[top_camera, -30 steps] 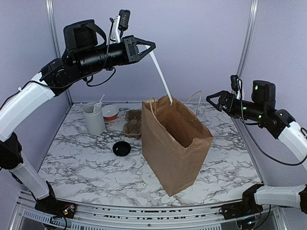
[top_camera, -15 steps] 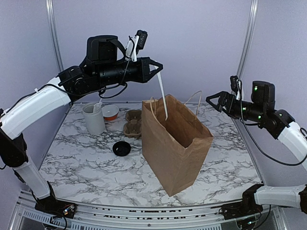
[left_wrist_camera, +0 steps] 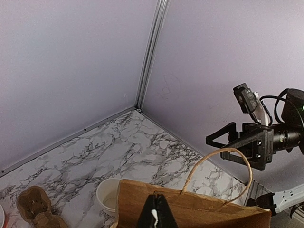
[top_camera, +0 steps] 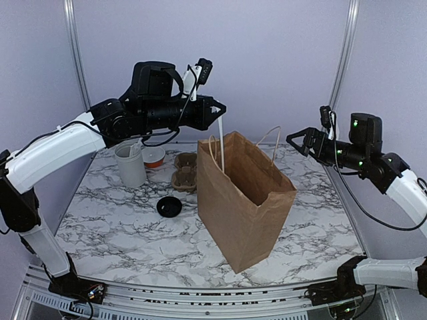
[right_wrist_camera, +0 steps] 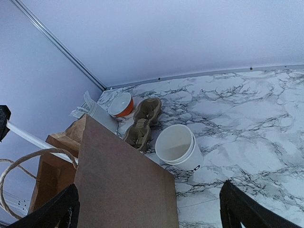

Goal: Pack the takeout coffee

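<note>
— Where's the lidded coffee?
— Can't tell; no view shows it. The right wrist view catches a lidless cup [right_wrist_camera: 175, 147] behind the bag [right_wrist_camera: 118, 185], which the top camera cannot see.
— The room?
— Marble table [top_camera: 133, 233], lilac walls [top_camera: 280, 53].
— Arms?
— Left claw [top_camera: 221, 109], upper centre, pinches a white stick [top_camera: 221, 147] dipping into the bag. Right claw [top_camera: 298, 141], at right, gapes wide, empty.

A white stick [left_wrist_camera: 153, 216] is pinched in the jaws above the paper bag [left_wrist_camera: 199, 213]. A lidless cup [left_wrist_camera: 108, 195] stands just beside the bag on the tabletop [left_wrist_camera: 133, 147].
</note>
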### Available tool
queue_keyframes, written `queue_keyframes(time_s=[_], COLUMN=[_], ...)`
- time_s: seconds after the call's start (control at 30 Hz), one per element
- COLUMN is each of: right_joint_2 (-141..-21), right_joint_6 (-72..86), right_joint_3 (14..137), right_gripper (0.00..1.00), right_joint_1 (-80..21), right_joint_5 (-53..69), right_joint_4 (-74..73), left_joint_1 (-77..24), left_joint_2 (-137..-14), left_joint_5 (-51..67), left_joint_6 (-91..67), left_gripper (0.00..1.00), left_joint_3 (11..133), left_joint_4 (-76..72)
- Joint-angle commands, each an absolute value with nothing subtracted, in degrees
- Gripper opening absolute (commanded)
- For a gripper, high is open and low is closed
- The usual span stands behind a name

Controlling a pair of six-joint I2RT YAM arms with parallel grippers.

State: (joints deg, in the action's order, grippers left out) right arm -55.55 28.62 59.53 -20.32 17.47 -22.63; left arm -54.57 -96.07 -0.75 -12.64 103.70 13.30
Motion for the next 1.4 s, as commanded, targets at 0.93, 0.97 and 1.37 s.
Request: queue_keyframes(time_s=[0.93, 0.97, 1.37], right_joint_2=[-55.5, -55.5, -53.0], right_joint_6=[28.9, 28.8, 28.9], right_joint_3=[58.5, 58.3, 54.1], right_gripper=[1.00, 1.00, 1.00], right_joint_1=[-19.9, -19.9, -19.8], right_joint_5=[15.2, 14.8, 3.5], right_joint_4=[-20.9, -20.9, -18.6], left_joint_1=[-54.7, -54.7, -51.9], left_joint_2=[-87.3, -86.3, -74.0], left_joint_5=[-9.5, -10.1, -15.6], left_joint_6=[-13.9, -14.0, -19.1], left_gripper=[0.36, 0.39, 0.87], left_joint_3=[95.4, 94.2, 77.5], left_joint_4=[10.7, 10.2, 9.9])
